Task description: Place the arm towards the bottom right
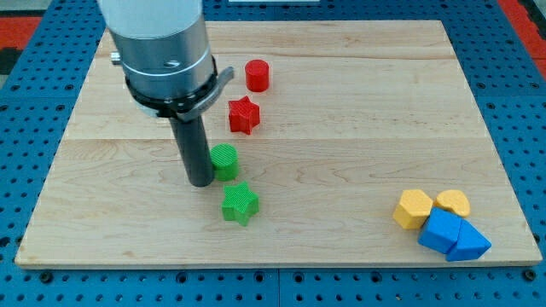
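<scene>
Cropping at the view's top hides the arm's upper body, while my tip (201, 181), a bare rod grasping nothing, rests on the board (341, 153) just left of the green cylinder (225, 161), above-left of the green star (239, 203).

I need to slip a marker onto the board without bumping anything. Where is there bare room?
Free: the wide stretch between the red star and green star column and the yellow-blue cluster, and the view's top right. Crowded: around my tip, right beside the green cylinder, and the bottom-right corner.
</scene>
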